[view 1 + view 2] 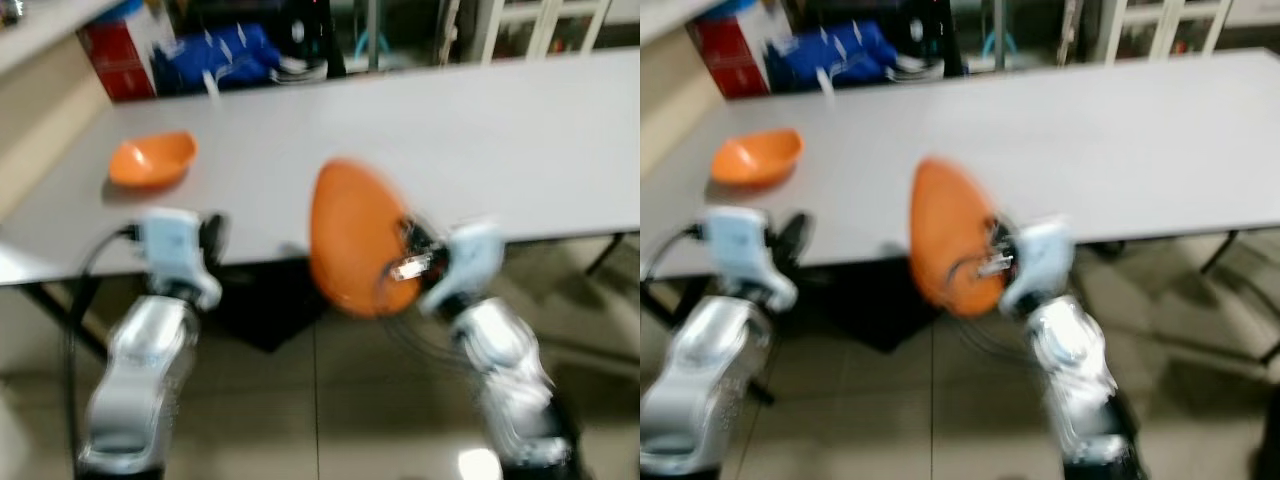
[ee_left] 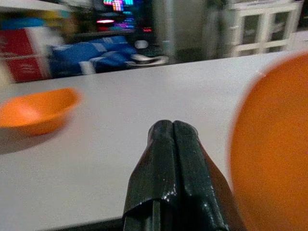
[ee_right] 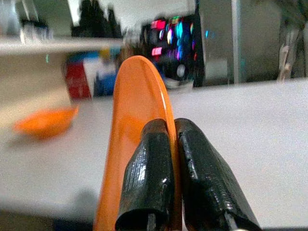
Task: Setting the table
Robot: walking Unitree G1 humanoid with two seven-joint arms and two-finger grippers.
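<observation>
Right wrist view shows the right gripper point(image 3: 172, 180) clamped on the orange plate point(image 3: 137, 120) rim, held edge-up near the table point(image 1: 480, 140); bowl point(image 1: 152, 158) at ten o'clock; left gripper point(image 2: 172, 139) closed, empty

No lettering, label, brand or number can be read anywhere in these motion-blurred views: the red box point(image 1: 118, 55) and the blue bag point(image 1: 215, 55) beyond the grey table point(image 1: 480, 140) carry only unreadable pale marks, and the glowing screen point(image 3: 173, 36) behind shows coloured smears, not words
</observation>
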